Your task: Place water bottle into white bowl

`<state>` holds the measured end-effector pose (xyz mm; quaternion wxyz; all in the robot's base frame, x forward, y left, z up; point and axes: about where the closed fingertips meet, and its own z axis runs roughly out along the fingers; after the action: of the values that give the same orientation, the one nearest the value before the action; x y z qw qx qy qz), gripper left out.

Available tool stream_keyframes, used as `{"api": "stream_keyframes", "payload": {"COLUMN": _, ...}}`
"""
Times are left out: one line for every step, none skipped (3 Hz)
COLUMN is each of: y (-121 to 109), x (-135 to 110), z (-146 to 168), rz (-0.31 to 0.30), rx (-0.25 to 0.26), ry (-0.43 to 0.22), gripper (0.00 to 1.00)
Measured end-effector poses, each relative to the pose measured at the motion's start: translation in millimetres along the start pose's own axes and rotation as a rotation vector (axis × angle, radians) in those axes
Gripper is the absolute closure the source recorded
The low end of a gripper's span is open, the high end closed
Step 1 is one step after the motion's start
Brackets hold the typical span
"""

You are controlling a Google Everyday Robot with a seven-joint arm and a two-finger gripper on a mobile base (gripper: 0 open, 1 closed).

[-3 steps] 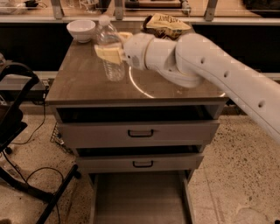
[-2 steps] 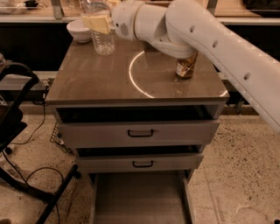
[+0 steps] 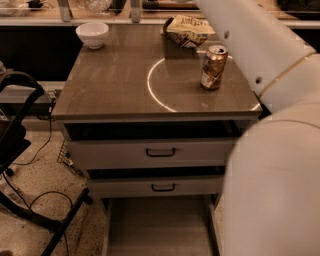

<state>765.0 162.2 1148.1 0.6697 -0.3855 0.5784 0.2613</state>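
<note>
Claw: out of frame past the top edge, at the end of the white jointed arm [image 3: 270, 150] that now fills the right side, so its state cannot be told; 0.7 s ago it was in view over the back-left corner, clamped on the clear ribbed plastic water bottle [image 3: 96, 5]. Of the water bottle, only a clear glinting shape at the top edge, above the small round white bowl [image 3: 92, 34], may be its lower end, though this is uncertain. Grey-brown cabinet surface [image 3: 115, 80]: white bowl at back-left as before, crumpled yellow snack bag [image 3: 190, 31] at the back, and gold-brown drink can [image 3: 214, 67] upright at the right, no longer partly covered by the arm.
</note>
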Motion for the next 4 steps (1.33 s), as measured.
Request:
{"api": "stream_keyframes", "payload": {"y": 11, "x": -5, "z": 27, "rz": 0.03, "rx": -0.008, "ry": 0.015, "gripper": 1.0}}
{"api": "stream_keyframes", "payload": {"y": 11, "x": -5, "z": 27, "rz": 0.03, "rx": -0.009, "ry": 0.015, "gripper": 1.0}}
{"api": "stream_keyframes", "payload": {"y": 5, "x": 4, "z": 40, "rz": 0.037, "rx": 0.009, "ry": 0.026, "gripper": 1.0}}
{"api": "stream_keyframes", "payload": {"y": -24, "x": 24, "z": 73, "rz": 0.047, "rx": 0.066, "ry": 0.046, "gripper": 1.0}}
